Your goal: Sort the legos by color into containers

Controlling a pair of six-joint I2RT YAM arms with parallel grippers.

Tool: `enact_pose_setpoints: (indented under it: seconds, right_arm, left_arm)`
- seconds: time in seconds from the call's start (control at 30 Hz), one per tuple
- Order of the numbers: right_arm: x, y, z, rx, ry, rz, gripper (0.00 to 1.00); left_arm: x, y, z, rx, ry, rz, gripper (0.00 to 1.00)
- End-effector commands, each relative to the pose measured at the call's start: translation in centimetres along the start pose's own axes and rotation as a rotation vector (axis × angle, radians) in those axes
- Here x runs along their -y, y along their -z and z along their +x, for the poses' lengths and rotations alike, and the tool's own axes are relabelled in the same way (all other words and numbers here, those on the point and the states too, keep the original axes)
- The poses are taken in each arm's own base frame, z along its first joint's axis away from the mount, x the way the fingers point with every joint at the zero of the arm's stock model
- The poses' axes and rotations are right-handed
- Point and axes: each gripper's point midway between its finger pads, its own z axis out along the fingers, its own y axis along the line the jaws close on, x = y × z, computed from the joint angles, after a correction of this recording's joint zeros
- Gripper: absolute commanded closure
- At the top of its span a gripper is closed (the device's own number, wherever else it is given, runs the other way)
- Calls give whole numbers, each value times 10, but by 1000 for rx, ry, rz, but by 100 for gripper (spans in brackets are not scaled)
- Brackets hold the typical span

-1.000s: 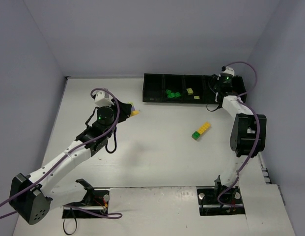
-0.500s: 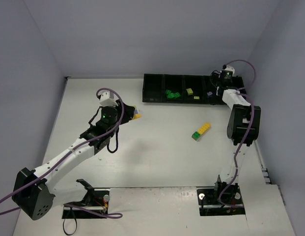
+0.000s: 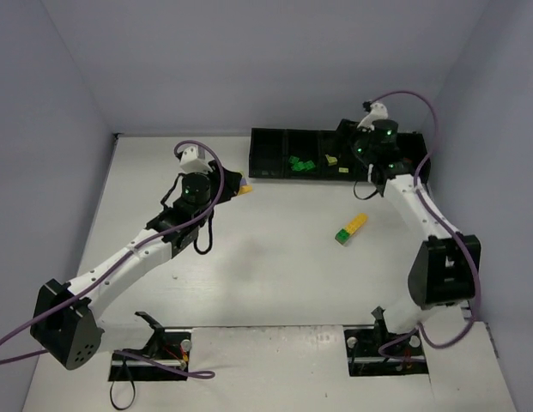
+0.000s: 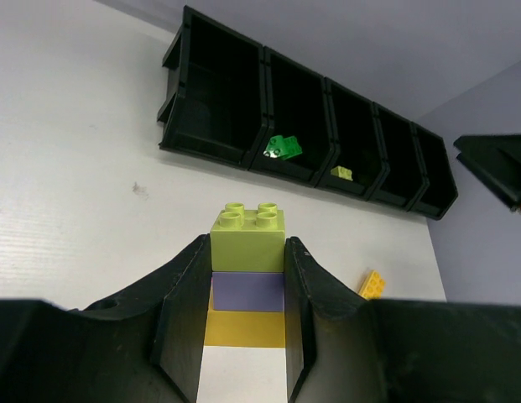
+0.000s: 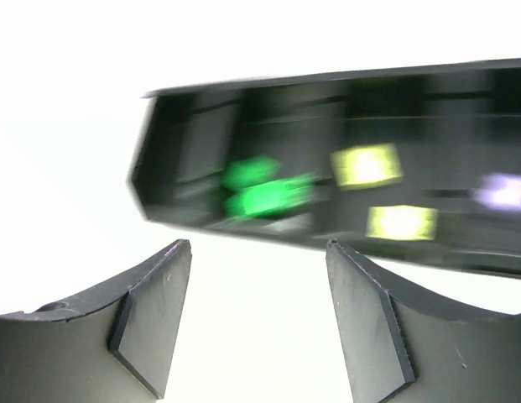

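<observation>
My right arm has swung left from the far end of the black tray (image 3: 266, 163). My right gripper (image 5: 256, 252) now hangs near the tray's middle compartments, jaws parted and empty. My left gripper (image 4: 247, 252) has drawn closer to the tray's left end, jaws clenched on a three-brick stack (image 4: 247, 290) of lime, lavender and yellow. A yellow-and-green stack (image 3: 351, 228) lies on the desk (image 3: 275, 275).
</observation>
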Motion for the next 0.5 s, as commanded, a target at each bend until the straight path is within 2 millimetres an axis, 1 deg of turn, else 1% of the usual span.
enact_pose_setpoints:
  seconds: [0.0, 0.03, 0.07, 0.1, 0.13, 0.17, 0.2, 0.23, 0.3, 0.33, 0.47]
  right_arm:
    - [-97, 40, -1, 29, -9, -321, 39]
    - [-106, 46, 14, 4, -16, -358, 38]
    - [-119, 53, 18, -1, -15, -397, 38]
    - [-145, 69, 20, 4, -1, -471, 38]
    - [-155, 75, 28, -13, 6, -498, 37]
    - [-165, 81, 33, -20, 12, -524, 36]
    - [-184, 93, 36, -25, 21, -579, 35]
    - [-193, 98, 40, -30, 24, -602, 33]
    - [-209, 109, 44, -32, 34, -651, 33]
    - [-220, 115, 50, -44, 44, -683, 32]
    - [-241, 125, 58, -50, 69, -747, 31]
  left_arm:
    - [36, -2, -49, 135, 32, 93, 100]
    - [38, -3, -50, 140, 34, 99, 100]
    - [40, -4, -54, 150, 41, 104, 100]
    - [40, -6, -53, 149, 42, 101, 100]
    - [43, -7, -54, 155, 48, 107, 100]
    - [44, -8, -56, 161, 52, 110, 100]
    - [43, -10, -55, 161, 52, 110, 100]
    - [46, -10, -57, 168, 57, 120, 100]
    - [49, -12, -56, 165, 61, 128, 100]
    - [51, -13, -58, 168, 65, 133, 100]
    - [54, -13, -60, 173, 81, 141, 100]
